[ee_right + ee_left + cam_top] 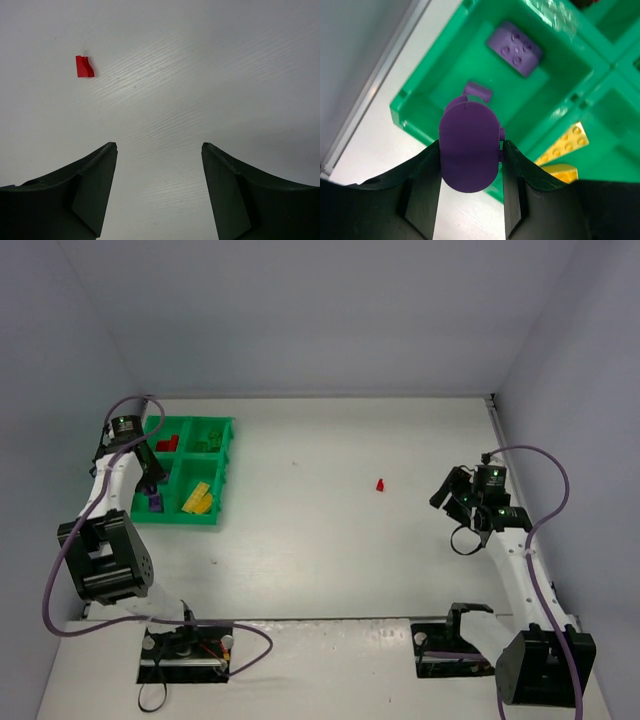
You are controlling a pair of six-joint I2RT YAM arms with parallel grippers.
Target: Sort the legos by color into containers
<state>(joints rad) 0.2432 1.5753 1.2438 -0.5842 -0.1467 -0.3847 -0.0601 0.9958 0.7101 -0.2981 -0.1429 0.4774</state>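
Where the tray (185, 519) sits at the left of the table (330, 570), the left fingers (519, 180) are partly closed, clamping a rounded purple piece (468, 150) above the near-left compartment. That compartment holds a studded purple brick (516, 47) and a small purple bit (478, 91). Yellow bricks (565, 142) sit in the compartment beside it, red bricks (167, 443) and green bricks (208, 440) in the far two. A loose red brick (84, 66) lies mid-table, well apart from the tray. The right fingers (95, 190) are spread open and empty above the table, near the loose red brick but not touching it.
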